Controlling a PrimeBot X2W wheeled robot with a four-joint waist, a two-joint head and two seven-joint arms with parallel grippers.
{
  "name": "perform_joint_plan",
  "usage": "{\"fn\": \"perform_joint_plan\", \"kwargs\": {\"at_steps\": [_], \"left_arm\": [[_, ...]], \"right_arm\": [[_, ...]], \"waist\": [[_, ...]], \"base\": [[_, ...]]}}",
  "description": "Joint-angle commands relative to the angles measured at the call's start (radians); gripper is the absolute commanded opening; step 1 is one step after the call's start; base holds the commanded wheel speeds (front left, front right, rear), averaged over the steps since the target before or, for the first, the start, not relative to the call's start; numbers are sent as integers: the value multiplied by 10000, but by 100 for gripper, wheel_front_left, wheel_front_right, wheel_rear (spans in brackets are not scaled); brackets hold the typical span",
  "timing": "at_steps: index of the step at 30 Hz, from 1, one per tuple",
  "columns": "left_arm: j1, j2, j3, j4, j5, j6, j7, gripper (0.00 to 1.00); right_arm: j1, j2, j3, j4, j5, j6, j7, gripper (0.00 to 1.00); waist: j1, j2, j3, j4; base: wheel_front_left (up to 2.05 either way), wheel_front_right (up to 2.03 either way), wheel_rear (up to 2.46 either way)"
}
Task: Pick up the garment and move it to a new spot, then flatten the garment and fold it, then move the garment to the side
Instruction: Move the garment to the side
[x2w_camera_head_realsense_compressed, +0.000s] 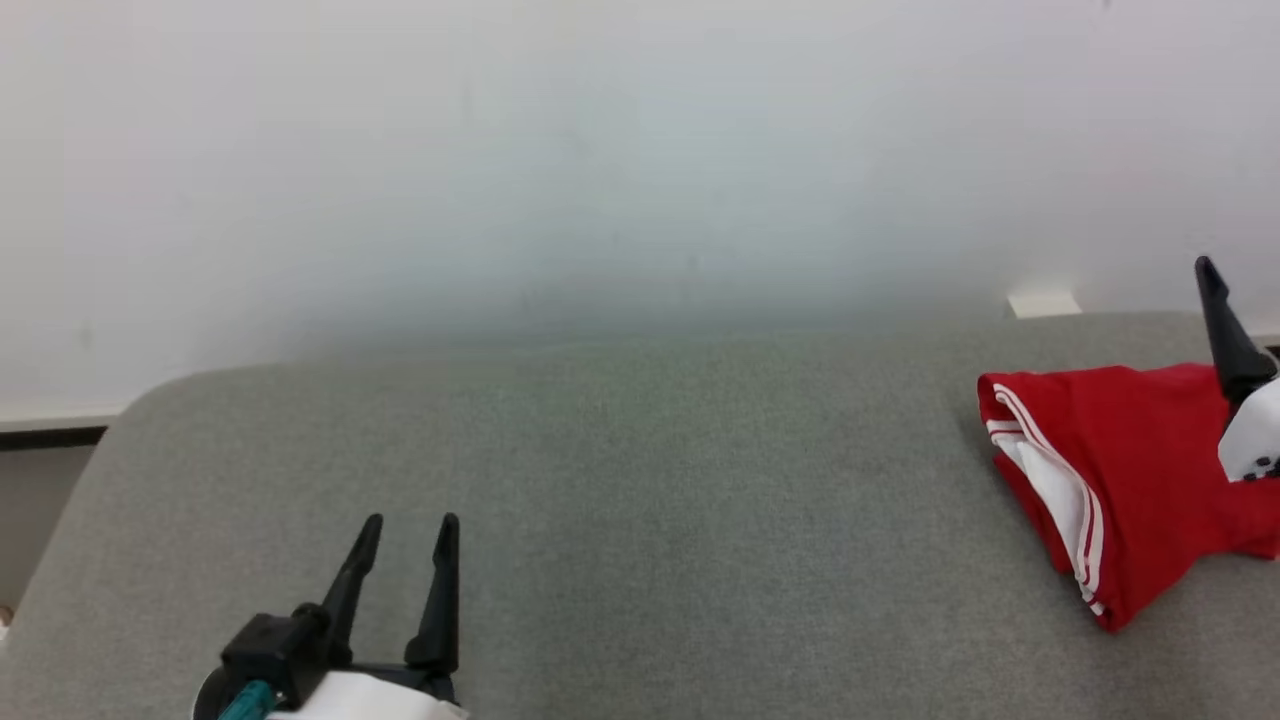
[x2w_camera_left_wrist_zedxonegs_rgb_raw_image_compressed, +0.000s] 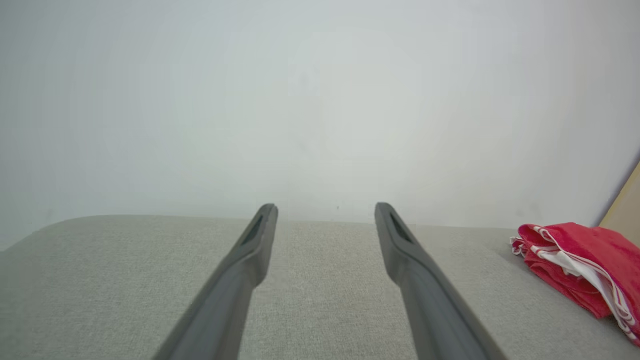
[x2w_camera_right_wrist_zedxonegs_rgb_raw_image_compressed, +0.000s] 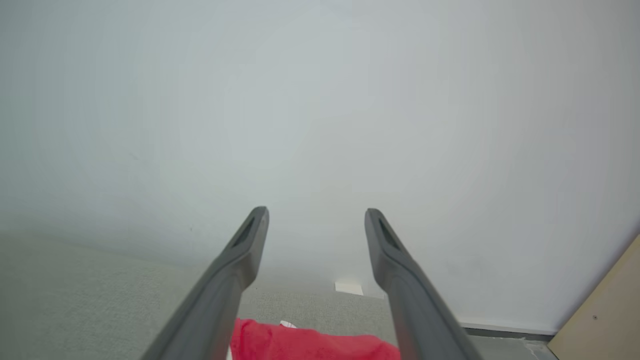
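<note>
Lying folded on grey surface (x2w_camera_head_realsense_compressed: 640, 480): red garment (x2w_camera_head_realsense_compressed: 1140, 480)

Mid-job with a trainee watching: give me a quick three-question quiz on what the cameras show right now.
1. True or false: the garment lies at the right end of the grey surface.
2. Pick one: the right gripper is A) shut on the garment, B) open and holding nothing, C) shut on nothing.
3. Fill in: the garment is red with ____ stripes.
Key: 1 true; 2 B; 3 white.
</note>
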Motion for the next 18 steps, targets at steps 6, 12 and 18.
{"fn": "perform_joint_plan", "kwargs": {"at_steps": [6, 12, 18], "left_arm": [[400, 52, 498, -45, 7, -38, 4, 100], [828, -52, 934, 326, -295, 22, 4, 100], [1166, -92, 819, 598, -601, -405, 4, 100]], "right_arm": [[2012, -40, -1023, -2212, -174, -22, -61, 100], [4793, 661, -2686, -4393, -1026, -22, -63, 100], [7308, 1899, -3879, -6027, -1646, -21, -65, 100]], "waist": [[3, 0, -881, 208], [3, 0, -1029, 233], [3, 0, -1013, 209]], "base": [[0, 0, 0], [0, 0, 0], [0, 0, 0]]}}
